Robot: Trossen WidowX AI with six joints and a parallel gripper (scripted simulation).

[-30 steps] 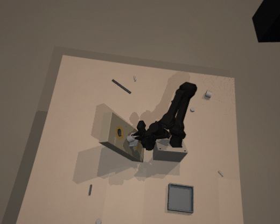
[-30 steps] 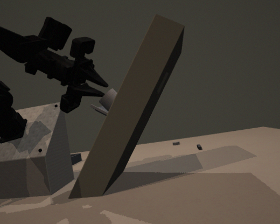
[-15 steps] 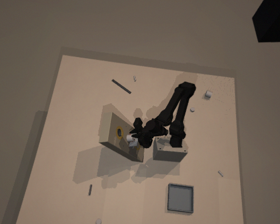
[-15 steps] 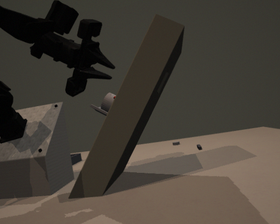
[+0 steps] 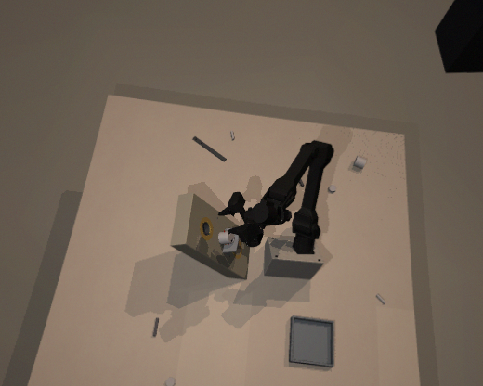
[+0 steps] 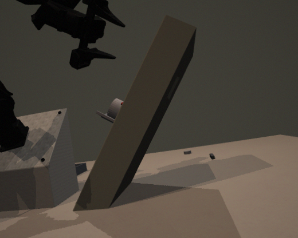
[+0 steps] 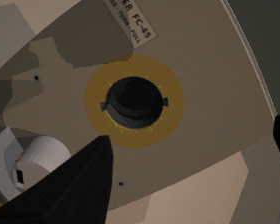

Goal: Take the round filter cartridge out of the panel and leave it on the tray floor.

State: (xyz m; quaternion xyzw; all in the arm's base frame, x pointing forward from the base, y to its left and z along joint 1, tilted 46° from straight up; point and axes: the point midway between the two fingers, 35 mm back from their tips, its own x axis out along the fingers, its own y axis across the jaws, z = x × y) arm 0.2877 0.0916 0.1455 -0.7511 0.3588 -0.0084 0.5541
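The white round cartridge point(image 5: 224, 238) point(image 6: 114, 108) point(image 7: 48, 155) is out of its socket and lies on a small grey ledge point(image 5: 230, 247) point(image 6: 102, 115) point(image 7: 5, 155) on the face of the tilted panel point(image 6: 145, 94) point(image 7: 211, 60). One dark slot shows in the wrist view. The socket point(image 5: 206, 227) point(image 7: 135, 102), ringed in yellow, is empty. My gripper point(image 5: 225, 223) point(image 6: 120, 42) point(image 7: 196, 135) is open and empty, above the cartridge and off the panel face. In the wrist view one finger overlaps the cartridge's lower right. The tray point(image 5: 311, 343) is empty.
The arm's grey pedestal point(image 5: 293, 268) point(image 6: 63, 169) stands beside the panel, between it and the tray. A dark bar point(image 5: 209, 148), a white cylinder point(image 5: 360, 162) and several small pieces lie scattered on the table. A lower yellow ring shows partly on the panel.
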